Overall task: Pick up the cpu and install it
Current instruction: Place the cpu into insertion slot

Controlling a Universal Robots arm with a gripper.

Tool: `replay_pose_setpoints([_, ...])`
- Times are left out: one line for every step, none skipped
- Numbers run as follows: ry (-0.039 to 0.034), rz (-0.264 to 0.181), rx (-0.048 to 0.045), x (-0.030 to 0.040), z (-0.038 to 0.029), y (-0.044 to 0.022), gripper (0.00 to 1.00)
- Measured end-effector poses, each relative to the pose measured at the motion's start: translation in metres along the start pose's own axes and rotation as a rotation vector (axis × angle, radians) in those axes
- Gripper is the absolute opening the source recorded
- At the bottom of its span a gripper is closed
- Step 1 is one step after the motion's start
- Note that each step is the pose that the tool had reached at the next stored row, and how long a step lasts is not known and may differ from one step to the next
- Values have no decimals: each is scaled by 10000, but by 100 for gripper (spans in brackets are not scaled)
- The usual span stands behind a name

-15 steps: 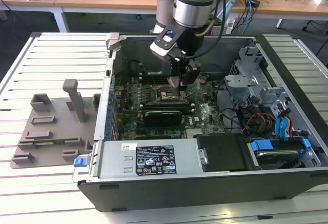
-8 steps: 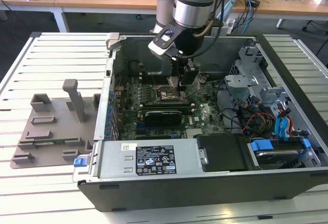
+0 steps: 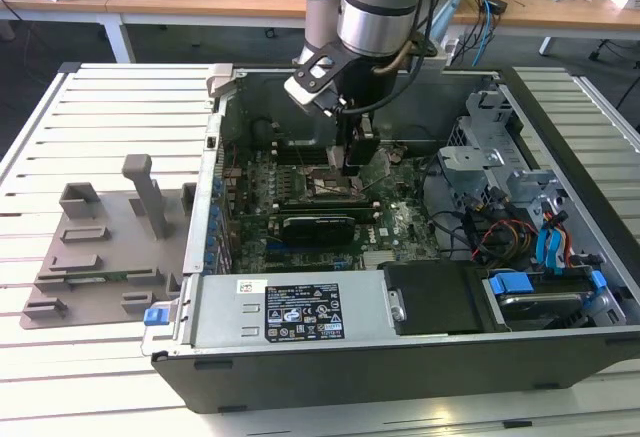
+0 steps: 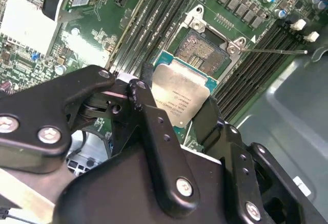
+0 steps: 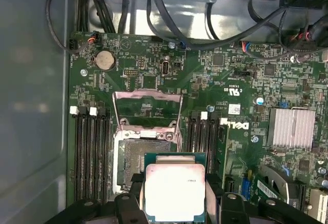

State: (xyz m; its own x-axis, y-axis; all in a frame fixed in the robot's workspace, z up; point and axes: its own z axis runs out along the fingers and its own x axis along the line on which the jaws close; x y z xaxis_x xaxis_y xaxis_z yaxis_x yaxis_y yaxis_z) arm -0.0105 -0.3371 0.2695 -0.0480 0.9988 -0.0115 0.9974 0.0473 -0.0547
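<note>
- The gripper [image 3: 341,164] reaches down into the open computer case [image 3: 400,369], which lies on the slatted tabletop [image 3: 100,117].
- In both wrist views the black fingers [image 4: 149,119] are closed onto two opposite edges of the cpu [image 4: 180,93], holding it flat with its silvery top up; the other two edges are free.
- The cpu [image 5: 175,190] hangs partly over one side of the bare socket [image 5: 139,163], overlapping its rim and not lined up with it. How far above it cannot be told.
- The socket's metal retention frame [image 5: 147,112] stands swung open on the far side from the fingers [image 5: 229,204], leaving the socket uncovered.
- Memory slots [image 5: 89,152] run close along both flanks of the socket, so side room is narrow.
- In the exterior view the black graphics card [image 3: 318,225] sits just beside the socket, nearer the camera.
- A grey tray [image 3: 95,247] rests on the tabletop at the exterior view's left, right beside the case.
</note>
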Motion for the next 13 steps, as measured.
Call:
replay_pose_setpoints([1, 0, 0, 1, 90, 5, 55])
replay_pose_setpoints([-1, 0, 1, 1, 117, 7, 55])
replay_pose_setpoints([0, 0, 0, 2, 132, 7, 55])
replay_pose_setpoints([1, 0, 0, 2, 150, 8, 55])
replay_pose_setpoints([0, 0, 0, 2, 166, 9, 55])
replay_pose_setpoints([0, 0, 0, 2, 180, 10, 55])
replay_pose_setpoints([0, 0, 0, 2, 195, 11, 55])
replay_pose_setpoints([0, 0, 0, 2, 205, 11, 55])
replay_pose_setpoints([0, 0, 1, 2, 212, 12, 55])
replay_pose_setpoints([1, 0, 0, 3, 226, 13, 55])
replay_pose_setpoints([1, 0, 0, 3, 239, 13, 55])
replay_pose_setpoints([1, 0, 0, 3, 253, 14, 55])
replay_pose_setpoints([0, 0, 1, 3, 273, 15, 55])
